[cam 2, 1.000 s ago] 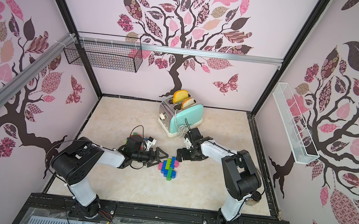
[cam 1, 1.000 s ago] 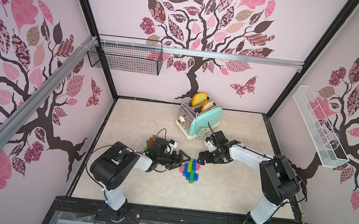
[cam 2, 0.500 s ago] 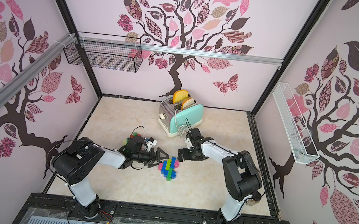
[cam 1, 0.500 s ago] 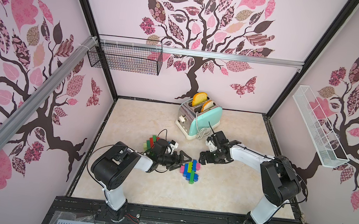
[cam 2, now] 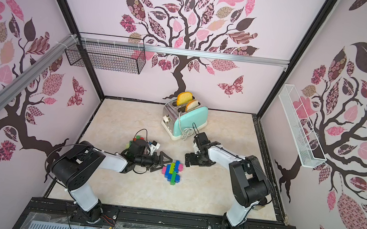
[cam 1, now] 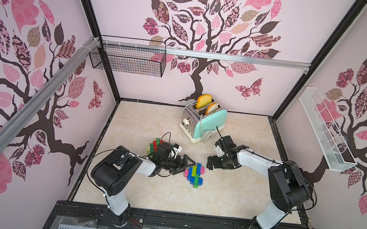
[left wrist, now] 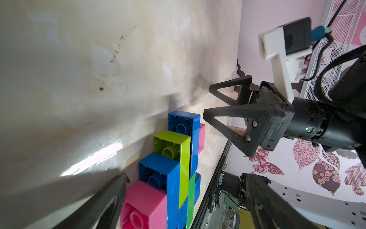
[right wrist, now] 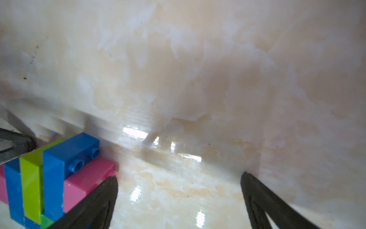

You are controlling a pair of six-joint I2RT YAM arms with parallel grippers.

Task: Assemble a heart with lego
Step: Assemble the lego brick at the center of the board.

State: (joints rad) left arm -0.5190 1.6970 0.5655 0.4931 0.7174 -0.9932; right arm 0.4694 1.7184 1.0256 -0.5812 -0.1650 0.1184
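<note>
Mid-build: pink-blue-lime plastic brick cluster (cam 1: 194,174) flat between left gripper (cam 1: 187,167), right gripper (cam 1: 210,164), both spread wide, empty. Next, probably fetch spare red-green bricks (cam 1: 153,145).

Gloss on bricks and tabletop, matt on the black parts.

The joined cluster of blue, lime, green and pink plastic bricks (left wrist: 172,184) is smooth and shiny, its flat faces catching light. The beige marble-patterned tabletop (right wrist: 198,79) looks polished too (bright glints lie across it). The mint-green toaster (cam 1: 212,123) has a mirror-bright metal end. The right gripper (left wrist: 207,102) has matt, slightly grainy black fingers (left wrist: 237,111). The black wire basket (cam 1: 131,62) is thin metal mesh.
</note>
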